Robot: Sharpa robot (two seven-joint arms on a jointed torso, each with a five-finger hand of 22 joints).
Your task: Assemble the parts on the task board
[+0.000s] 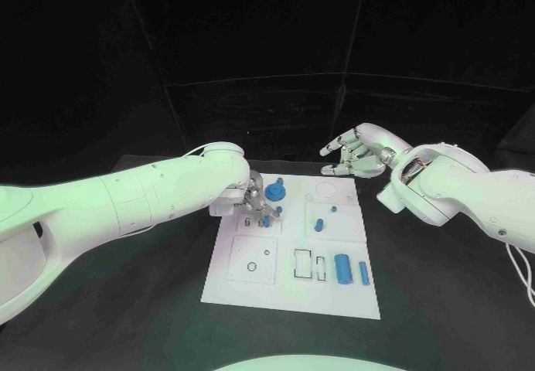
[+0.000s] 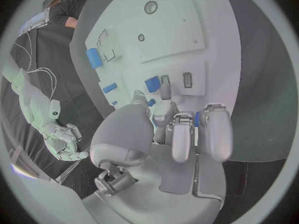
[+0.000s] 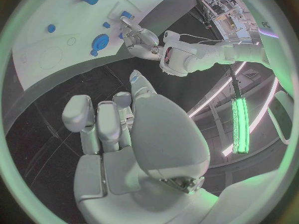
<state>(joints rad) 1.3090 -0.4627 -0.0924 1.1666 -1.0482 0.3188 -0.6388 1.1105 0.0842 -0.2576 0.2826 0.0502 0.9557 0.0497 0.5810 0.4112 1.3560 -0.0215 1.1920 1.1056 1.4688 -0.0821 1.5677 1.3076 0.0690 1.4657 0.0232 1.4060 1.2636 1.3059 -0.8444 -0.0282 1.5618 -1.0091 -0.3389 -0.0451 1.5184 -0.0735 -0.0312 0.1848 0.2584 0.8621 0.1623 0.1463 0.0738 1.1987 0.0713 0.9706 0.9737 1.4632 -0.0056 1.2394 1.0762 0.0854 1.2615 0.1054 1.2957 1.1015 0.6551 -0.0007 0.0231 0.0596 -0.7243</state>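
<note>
The white task board (image 1: 259, 282) lies in the middle of the table. My left hand (image 1: 254, 202) reaches down onto its far left part, fingers bunched around a small blue part (image 2: 197, 118) that shows between them. A round blue part (image 1: 277, 189) stands just beyond that hand. More blue parts lie on the board: two small ones (image 1: 319, 225) in the middle, and a cylinder (image 1: 342, 267) and a slim pin (image 1: 363, 272) near the right edge. My right hand (image 1: 359, 151) hangs above the table past the board's far edge, fingers loosely apart and holding nothing.
Black table (image 1: 446, 294) surrounds the board on all sides. Several outlined recesses (image 1: 303, 263) and holes (image 1: 251, 267) mark the board's near half. In the right wrist view the board (image 3: 56, 45) and my left hand (image 3: 140, 37) lie ahead of the right hand (image 3: 124, 134).
</note>
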